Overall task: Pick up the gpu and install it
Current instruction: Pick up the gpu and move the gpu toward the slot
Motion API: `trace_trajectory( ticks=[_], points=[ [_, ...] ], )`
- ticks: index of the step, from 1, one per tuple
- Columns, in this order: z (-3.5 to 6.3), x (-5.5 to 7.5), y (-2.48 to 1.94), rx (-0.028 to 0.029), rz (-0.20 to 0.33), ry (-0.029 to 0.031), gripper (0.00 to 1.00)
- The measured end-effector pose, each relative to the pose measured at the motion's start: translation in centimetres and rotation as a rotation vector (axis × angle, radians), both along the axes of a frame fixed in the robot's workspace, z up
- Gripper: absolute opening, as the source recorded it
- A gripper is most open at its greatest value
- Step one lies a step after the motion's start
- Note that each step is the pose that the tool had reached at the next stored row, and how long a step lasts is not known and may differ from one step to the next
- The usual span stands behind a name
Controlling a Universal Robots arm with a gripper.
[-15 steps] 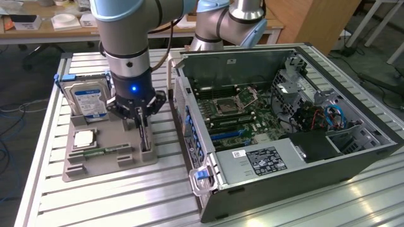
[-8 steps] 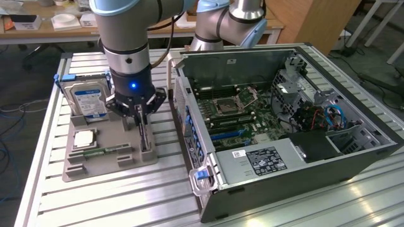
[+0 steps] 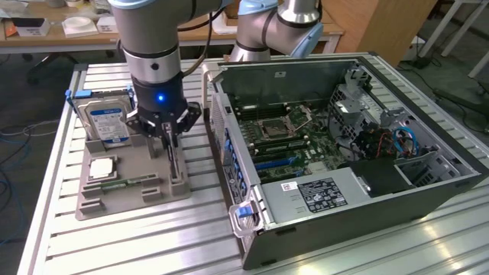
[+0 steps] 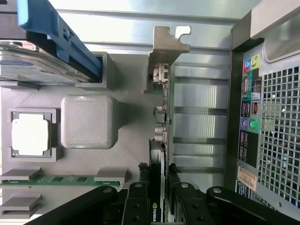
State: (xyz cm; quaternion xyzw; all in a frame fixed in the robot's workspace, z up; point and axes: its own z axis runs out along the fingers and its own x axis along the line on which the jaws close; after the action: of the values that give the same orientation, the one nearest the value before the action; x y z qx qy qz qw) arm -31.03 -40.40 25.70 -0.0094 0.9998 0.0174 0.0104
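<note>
Claw (image 4: 158,190) pinches the upright gpu (image 4: 160,123) in the tray (image 4: 133,145), between hard drive (image 3: 105,117) and computer case (image 3: 359,220).

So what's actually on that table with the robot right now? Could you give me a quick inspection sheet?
Surface: slatted metal table, carrying a gray tray and an open computer case.
Job's things: the gpu stands on edge in the tray, not yet in the case.
Clutter: a hard drive, a processor chip and a green memory stick also sit in the tray.
Gripper: the gripper is right at the gpu's upper edge.
Cables: blue cables inside the case; loose floor cables beside the table.
Surroundings: a wooden desk behind, with small white items.
</note>
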Motion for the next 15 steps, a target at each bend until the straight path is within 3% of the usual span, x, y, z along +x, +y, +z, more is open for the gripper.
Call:
trace_trajectory(
  ticks=[15],
  points=[
    [2.08,0.0,0.00,0.0000,0.000,0.0000,0.26]
  ],
)
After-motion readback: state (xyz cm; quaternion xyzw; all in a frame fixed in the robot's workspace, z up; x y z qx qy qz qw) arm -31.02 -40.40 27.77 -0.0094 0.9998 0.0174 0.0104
